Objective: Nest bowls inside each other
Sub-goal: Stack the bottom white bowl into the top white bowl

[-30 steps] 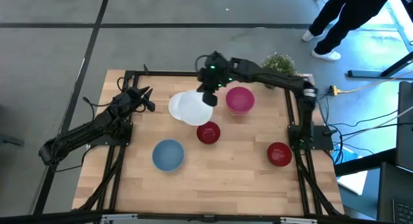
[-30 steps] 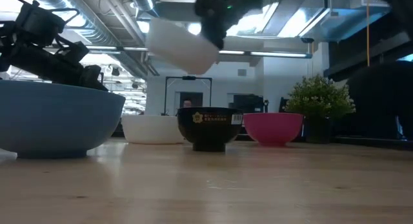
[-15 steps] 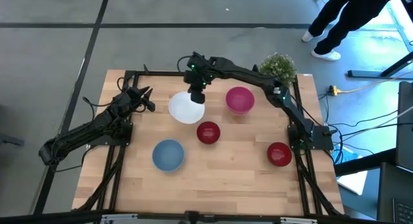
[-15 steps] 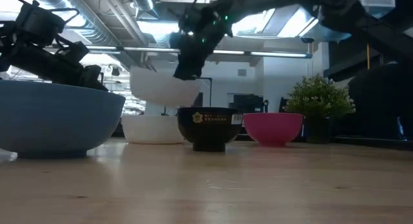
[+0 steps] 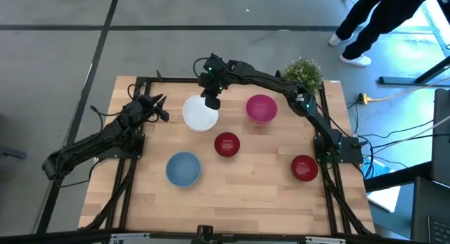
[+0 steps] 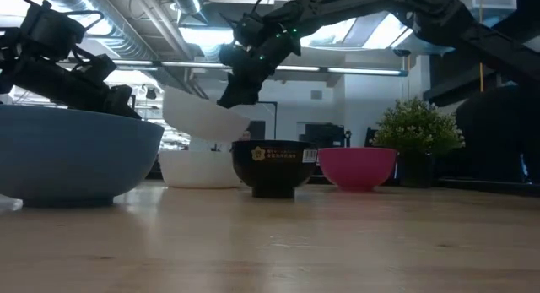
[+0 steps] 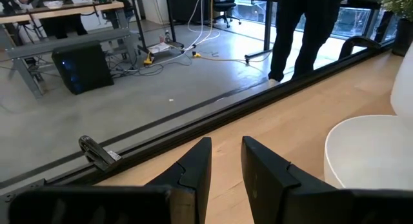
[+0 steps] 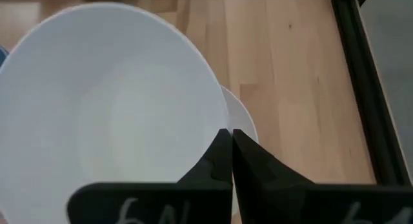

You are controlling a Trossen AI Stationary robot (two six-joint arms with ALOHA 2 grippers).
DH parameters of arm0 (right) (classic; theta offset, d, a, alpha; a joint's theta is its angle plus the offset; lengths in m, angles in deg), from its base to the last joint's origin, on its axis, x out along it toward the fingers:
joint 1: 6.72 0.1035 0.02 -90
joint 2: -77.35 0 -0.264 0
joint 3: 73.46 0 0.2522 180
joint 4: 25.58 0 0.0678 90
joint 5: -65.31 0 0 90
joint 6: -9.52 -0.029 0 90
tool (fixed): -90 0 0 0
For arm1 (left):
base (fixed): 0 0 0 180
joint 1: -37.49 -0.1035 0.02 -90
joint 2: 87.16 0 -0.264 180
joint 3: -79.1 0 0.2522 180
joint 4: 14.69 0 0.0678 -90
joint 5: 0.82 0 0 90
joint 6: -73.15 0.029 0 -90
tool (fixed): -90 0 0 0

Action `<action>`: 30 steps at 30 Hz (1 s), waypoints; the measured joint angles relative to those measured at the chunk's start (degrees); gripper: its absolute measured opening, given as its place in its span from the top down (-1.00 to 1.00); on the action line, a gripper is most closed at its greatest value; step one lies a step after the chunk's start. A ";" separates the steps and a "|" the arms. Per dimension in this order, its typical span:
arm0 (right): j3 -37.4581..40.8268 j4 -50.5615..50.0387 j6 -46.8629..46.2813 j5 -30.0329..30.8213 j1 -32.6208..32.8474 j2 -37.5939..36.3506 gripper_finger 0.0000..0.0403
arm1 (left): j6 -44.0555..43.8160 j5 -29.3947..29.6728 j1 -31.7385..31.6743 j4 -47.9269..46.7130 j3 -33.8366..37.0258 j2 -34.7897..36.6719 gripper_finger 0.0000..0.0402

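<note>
My right gripper [image 5: 209, 100] reaches to the far middle of the table and is shut on a white bowl [image 5: 199, 114], which hangs tilted just over the second white bowl [image 6: 196, 169] resting on its base. That lower bowl peeks out beyond the held rim in the right wrist view [image 8: 244, 124]. The blue bowl [image 5: 183, 168], the magenta bowl [image 5: 261, 108] and two dark red bowls [image 5: 226, 144] [image 5: 304, 167] stand apart on the table. My left gripper [image 5: 159, 107] waits open at the table's left side, touching nothing. My right gripper pinches the upper white bowl by its rim [image 8: 218, 124], on the far right side of the bowl, one finger inside and one outside. The fingers come slanting down from above. The bowl hangs tilted [image 6: 201, 117] over the lower white bowl; whether the two touch I cannot tell.
A small green potted plant [image 5: 304, 69] stands at the far right corner, behind the magenta bowl. A dark frame [image 5: 169, 79] runs along the table's edges. A person [image 5: 383, 15] stands on the floor beyond the far right corner. Bare wood lies along the near edge [image 5: 246, 202].
My right gripper has carried the white bowl toward the table's left and down. The bowl was high and offset to the right of the resting white bowl; it now hangs low and tilted directly over it. The gripper has stayed shut on the rim.
</note>
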 joint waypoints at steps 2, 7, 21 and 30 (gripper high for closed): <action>0.00 0.01 0.15 0.06 -0.02 0.00 1.00 | 0.00 0.00 0.00 0.00 -0.01 0.00 0.60; 0.02 0.06 0.19 0.48 -0.06 0.00 1.00 | -0.02 -0.01 0.00 0.00 0.00 0.00 0.60; 0.11 1.36 0.16 0.58 -0.17 2.20 1.00 | -0.02 -0.02 0.00 0.00 0.00 0.00 0.60; 0.11 0.69 0.54 0.64 -0.19 4.37 1.00 | 0.00 -0.02 0.00 0.00 0.01 0.00 0.60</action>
